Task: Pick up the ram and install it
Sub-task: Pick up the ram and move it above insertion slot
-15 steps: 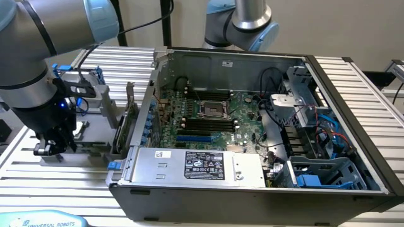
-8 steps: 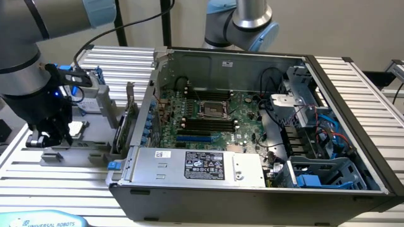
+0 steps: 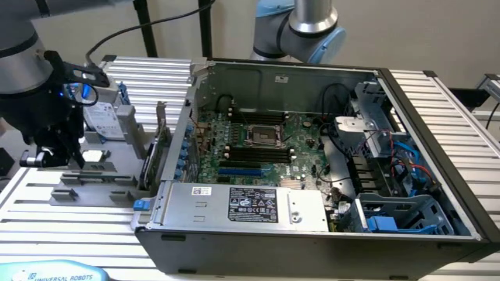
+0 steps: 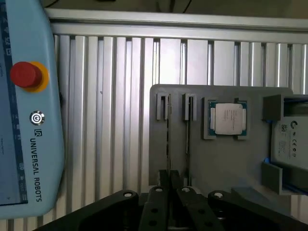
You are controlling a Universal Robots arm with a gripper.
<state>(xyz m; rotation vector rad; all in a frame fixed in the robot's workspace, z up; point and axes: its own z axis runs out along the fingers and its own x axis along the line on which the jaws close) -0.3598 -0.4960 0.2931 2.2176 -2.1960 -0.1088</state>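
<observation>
The ram [image 4: 167,137] is a thin stick seen edge-on, held in my gripper above the grey holder tray [image 4: 226,168]; a second such stick [image 4: 188,137] stands in a slot of the tray. My gripper [image 4: 169,179] is raised with the first stick, its dark fingers [image 4: 162,180] drawn close together on the stick's edge. In the exterior view my gripper [image 3: 69,159] is above the grey tray [image 3: 86,193], on that view's left, outside the open computer case [image 3: 312,228]. The black memory slots [image 3: 254,153] lie on the motherboard inside the case.
A square silver processor chip [image 4: 227,119] and a hard drive [image 4: 291,139] rest on the same tray. A blue teach pendant [image 4: 29,110] with a red button lies beside the tray on the slatted aluminium table [image 4: 110,120]. An upright expansion card [image 3: 160,146] stands between tray and case.
</observation>
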